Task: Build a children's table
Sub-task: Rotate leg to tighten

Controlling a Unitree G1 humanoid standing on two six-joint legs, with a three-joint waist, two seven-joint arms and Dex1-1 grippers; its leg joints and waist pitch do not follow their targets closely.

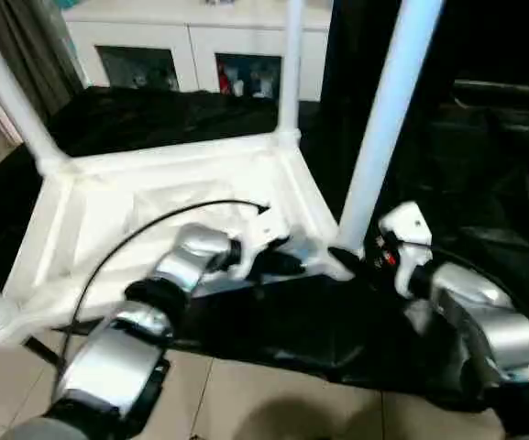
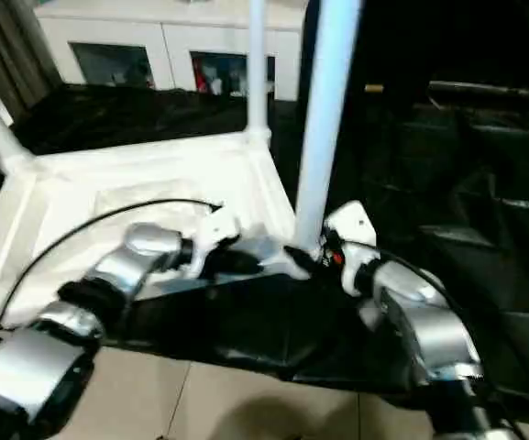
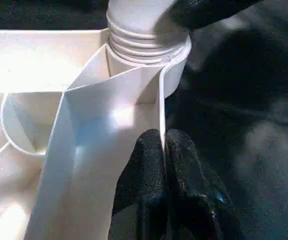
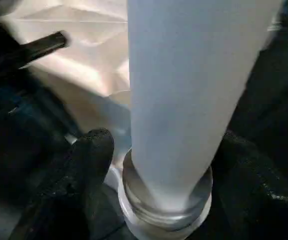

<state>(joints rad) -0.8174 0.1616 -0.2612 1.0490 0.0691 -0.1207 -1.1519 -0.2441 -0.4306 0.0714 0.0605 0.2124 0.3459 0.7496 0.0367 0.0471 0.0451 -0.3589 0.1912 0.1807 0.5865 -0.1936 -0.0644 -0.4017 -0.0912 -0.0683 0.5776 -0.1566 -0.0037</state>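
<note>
The white table top (image 1: 108, 220) lies upside down on a black cloth, its ribbed underside facing up. White legs stand in the far left corner (image 1: 7, 92) and the far right corner (image 1: 290, 64). A third leg (image 1: 383, 119) stands in the near right corner socket (image 3: 144, 45). My left gripper (image 3: 164, 145) is shut on the thin rim wall of the table top, just beside that socket. My right gripper (image 4: 168, 150) sits low around this leg's base, one finger (image 4: 84, 165) on each side. The fingers stand apart, with a gap to the leg.
A black cloth (image 1: 292, 330) covers the floor under the table, with pale tiles (image 1: 246, 394) nearer me. A white glass-door cabinet (image 1: 191, 37) stands behind. Dark furniture (image 1: 493, 137) is on the right. A black cable (image 1: 154, 225) arcs over my left forearm.
</note>
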